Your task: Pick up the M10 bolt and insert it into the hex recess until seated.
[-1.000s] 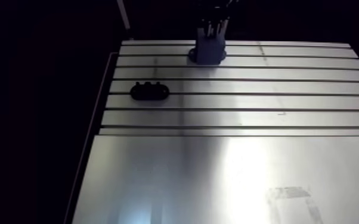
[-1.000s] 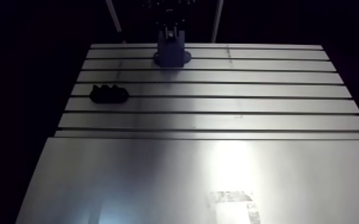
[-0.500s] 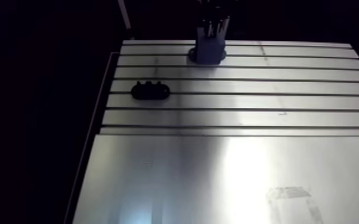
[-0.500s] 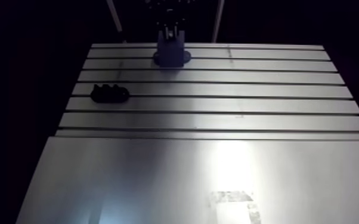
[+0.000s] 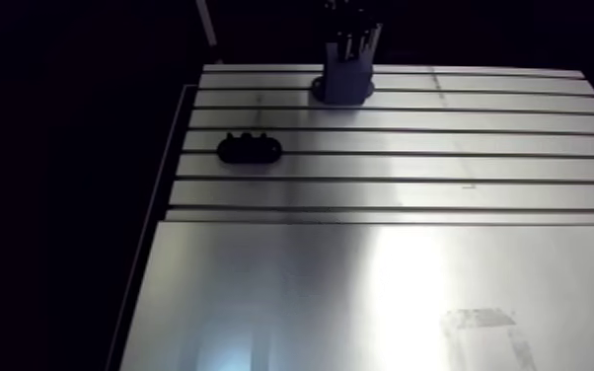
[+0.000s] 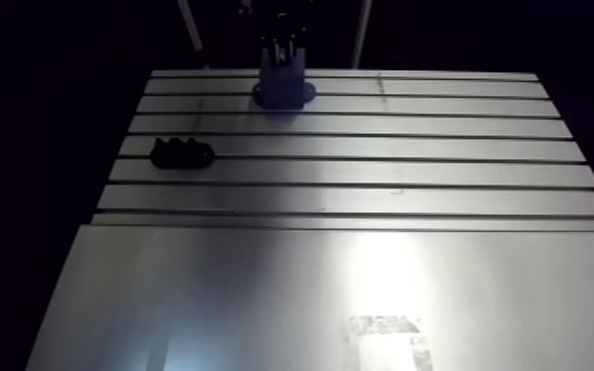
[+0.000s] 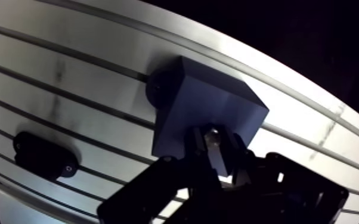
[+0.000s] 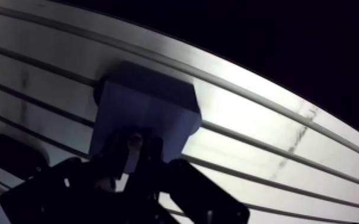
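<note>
Insertion is in hand: gripper (image 7: 216, 150) closed on the steel M10 bolt (image 7: 213, 136) at the dark-blue square block (image 7: 217, 104) (upper centre, arm view); next likely needs hex alignment, then pressing down.

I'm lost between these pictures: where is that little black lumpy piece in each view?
Arm view: the black piece lies left of the blue block and nearer the camera, apart from it.
Wrist view: the black piece lies off to one side of the blue block, not touching it.
Shared landmark: the blue block.
</note>
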Available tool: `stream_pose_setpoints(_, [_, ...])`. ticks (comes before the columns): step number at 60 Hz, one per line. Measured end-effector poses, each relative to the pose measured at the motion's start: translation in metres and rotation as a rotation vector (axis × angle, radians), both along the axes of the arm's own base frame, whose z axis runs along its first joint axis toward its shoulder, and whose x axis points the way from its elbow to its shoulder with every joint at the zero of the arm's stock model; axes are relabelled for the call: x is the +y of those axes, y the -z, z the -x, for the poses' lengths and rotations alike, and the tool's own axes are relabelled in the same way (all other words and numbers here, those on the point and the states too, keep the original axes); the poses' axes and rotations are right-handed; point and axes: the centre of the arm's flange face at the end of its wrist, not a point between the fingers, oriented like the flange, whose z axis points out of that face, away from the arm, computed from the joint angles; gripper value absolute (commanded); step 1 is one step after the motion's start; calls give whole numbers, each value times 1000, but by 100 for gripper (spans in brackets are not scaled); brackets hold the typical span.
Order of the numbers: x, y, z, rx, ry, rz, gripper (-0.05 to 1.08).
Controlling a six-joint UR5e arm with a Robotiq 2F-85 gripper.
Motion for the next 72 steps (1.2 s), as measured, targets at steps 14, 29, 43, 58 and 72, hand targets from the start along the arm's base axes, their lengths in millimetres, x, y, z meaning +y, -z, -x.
stream_pose_setpoints(14, [0,-2,1,4,-38,3,76])
stream_pose_setpoints(29, [-1,-3,2,5,-87,6,76])
stream_pose_setpoints(43, [-2,-3,2,4,-137,9,76])
stream_pose_setpoints(58, [-3,-2,2,2,-179,11,75])
stream_pose_setpoints(72, [-4,-1,1,1,-203,13,26])
